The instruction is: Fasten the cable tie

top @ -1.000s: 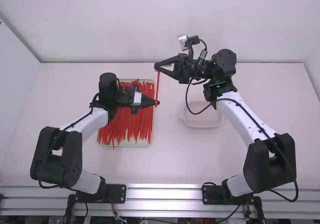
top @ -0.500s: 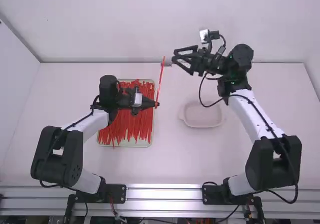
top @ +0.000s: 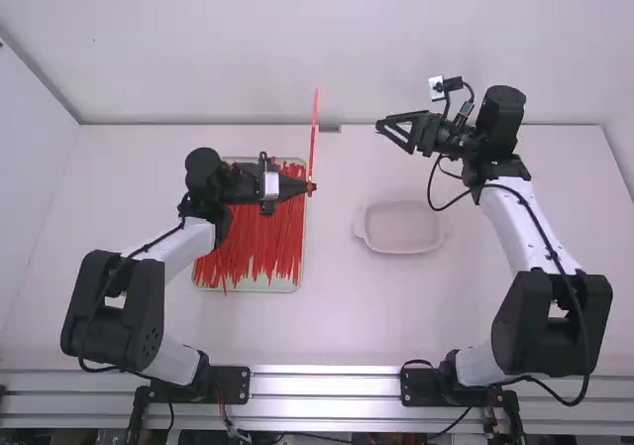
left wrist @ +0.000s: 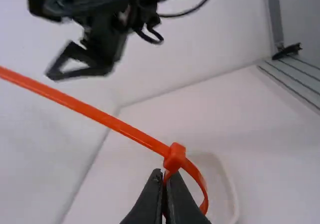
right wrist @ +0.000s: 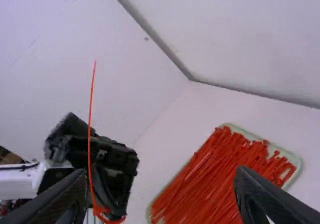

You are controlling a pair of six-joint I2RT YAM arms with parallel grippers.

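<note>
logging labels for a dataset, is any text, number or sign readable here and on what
None can be read.
The red cable tie, the tray of ties and the white dish carry no print that shows.
A small white patch behind the left gripper is too small to tell if it bears text.

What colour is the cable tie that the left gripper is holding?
Orange-red. The cable tie shows clearest in the left wrist view, pinched in the left gripper.
</note>
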